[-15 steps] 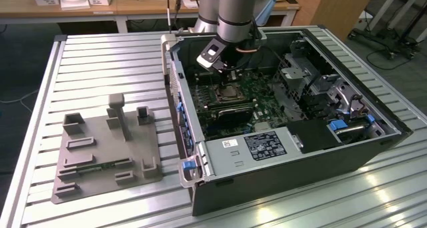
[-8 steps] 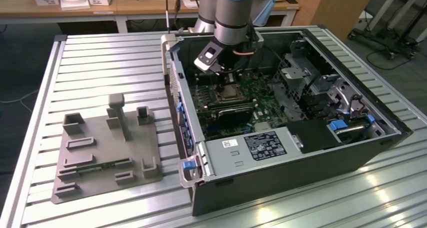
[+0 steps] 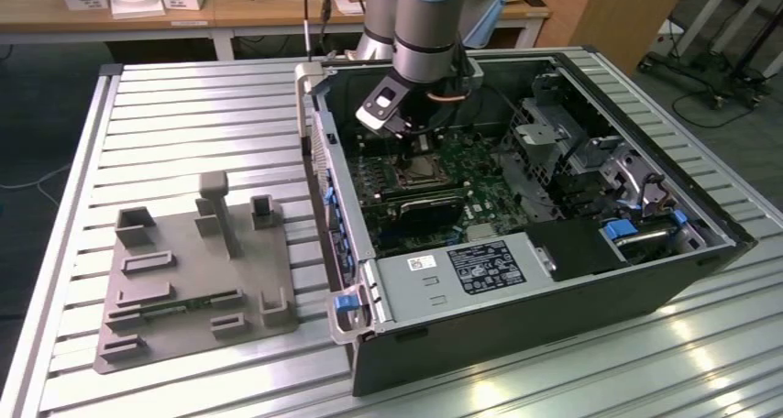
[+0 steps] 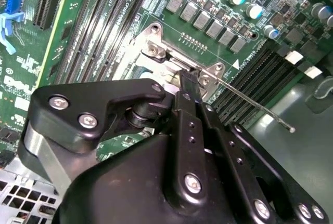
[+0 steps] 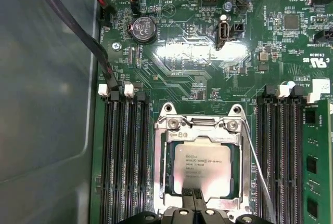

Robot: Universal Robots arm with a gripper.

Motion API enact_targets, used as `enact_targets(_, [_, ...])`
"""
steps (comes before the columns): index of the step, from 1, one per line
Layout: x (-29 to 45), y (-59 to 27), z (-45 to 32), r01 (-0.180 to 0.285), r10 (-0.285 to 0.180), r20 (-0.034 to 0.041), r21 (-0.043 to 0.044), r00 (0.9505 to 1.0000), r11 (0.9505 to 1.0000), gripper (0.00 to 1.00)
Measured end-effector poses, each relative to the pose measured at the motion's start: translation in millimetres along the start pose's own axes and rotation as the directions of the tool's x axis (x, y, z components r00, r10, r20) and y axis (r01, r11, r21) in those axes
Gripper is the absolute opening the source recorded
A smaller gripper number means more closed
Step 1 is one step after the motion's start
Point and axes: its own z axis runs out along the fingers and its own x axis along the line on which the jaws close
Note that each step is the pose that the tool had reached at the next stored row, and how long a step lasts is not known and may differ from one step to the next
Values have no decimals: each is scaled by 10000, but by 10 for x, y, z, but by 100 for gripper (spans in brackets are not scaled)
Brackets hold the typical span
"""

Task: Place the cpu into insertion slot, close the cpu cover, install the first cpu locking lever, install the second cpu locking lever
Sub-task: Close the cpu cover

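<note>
The cpu point(image 5: 202, 167) lies flat in the insertion slot point(image 3: 424, 168), its pale metal top showing through the window of the cpu cover point(image 5: 159, 161). The silver frame lies down around the chip. My gripper point(image 5: 194, 199) is shut, its black fingertips together at the frame's edge over the chip's rim. In the second wrist view the gripper point(image 4: 188, 78) tip sits at the socket's bracket. A thin wire locking lever point(image 5: 258, 169) runs slantwise beside the socket, and its free end point(image 4: 291, 129) sticks out over the memory slots. In the exterior view the gripper point(image 3: 416, 141) hangs just above the socket.
Long black memory slots point(image 5: 125, 156) flank the socket on both sides. A green card point(image 5: 317, 167) stands beside them. Black cables point(image 5: 78, 31) cross the board's corner. The computer case walls point(image 3: 321, 152) enclose the board. A grey fixture plate point(image 3: 183, 271) lies on the table at the exterior view's left.
</note>
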Motion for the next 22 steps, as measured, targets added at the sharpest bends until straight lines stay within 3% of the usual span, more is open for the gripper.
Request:
enact_targets(5, [1,8,-33,1,-1,-2,-1,10000,10000,10])
enact_targets(15, [-2,178,-28,1,-1,1,17,10000,10000,10])
enact_targets(22, [-2,218,-47,8,-8,-2,47,10000,10000,10])
